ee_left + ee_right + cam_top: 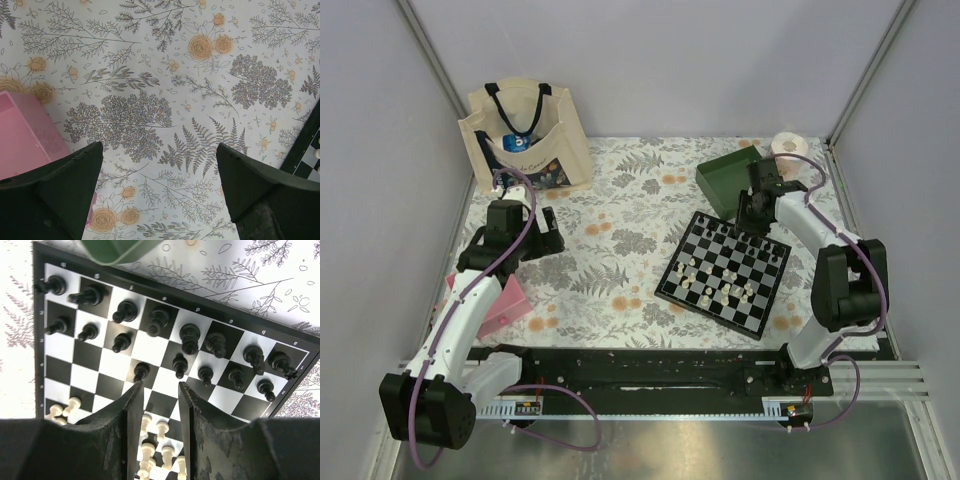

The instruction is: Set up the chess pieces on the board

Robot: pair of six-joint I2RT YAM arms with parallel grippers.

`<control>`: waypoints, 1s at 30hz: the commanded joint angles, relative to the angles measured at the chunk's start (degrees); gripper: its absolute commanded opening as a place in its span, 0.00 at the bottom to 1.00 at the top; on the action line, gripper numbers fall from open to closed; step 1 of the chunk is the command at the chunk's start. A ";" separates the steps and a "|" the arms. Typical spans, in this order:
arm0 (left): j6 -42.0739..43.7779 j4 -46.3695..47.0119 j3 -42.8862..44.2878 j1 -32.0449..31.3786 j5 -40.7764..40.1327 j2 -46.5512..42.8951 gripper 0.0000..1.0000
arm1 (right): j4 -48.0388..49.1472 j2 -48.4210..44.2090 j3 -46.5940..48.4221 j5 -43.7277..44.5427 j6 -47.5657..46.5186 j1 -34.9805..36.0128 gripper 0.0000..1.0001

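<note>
The checkered board (724, 272) lies right of centre; it fills the right wrist view (60, 347). Several black pieces (189, 338) stand in its two far rows, one a row nearer. Several cream-white pieces (162, 430) stand on the near side, seen between my fingers; they also show in the top view (725, 293). My right gripper (160, 387) hovers above the board's far half (752, 215), jaws a little apart with nothing between them. My left gripper (159, 155) is wide open and empty over the flowered cloth, far left of the board (306, 160).
A green tray (730, 172) stands just behind the board, a white roll (786, 146) beyond it. A tote bag (525, 135) stands at the back left. A pink box (505, 303) lies by the left arm, also seen in the left wrist view (25, 135).
</note>
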 commanded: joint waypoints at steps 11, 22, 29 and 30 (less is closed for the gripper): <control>0.33 1.39 2.36 0.19 1.12 -0.76 0.99 | -0.68 2.50 1.68 -1.32 0.67 5.38 0.43; 0.33 1.39 2.36 0.19 1.12 -0.50 0.99 | -1.03 6.02 3.09 -2.64 -0.38 5.56 0.42; 0.33 1.30 2.27 0.19 1.12 -0.32 0.99 | -2.17 7.77 4.76 -2.20 -1.17 5.47 0.34; 0.33 1.39 2.27 0.28 1.12 -0.32 0.99 | -2.35 7.77 5.02 -2.29 -1.17 5.56 0.34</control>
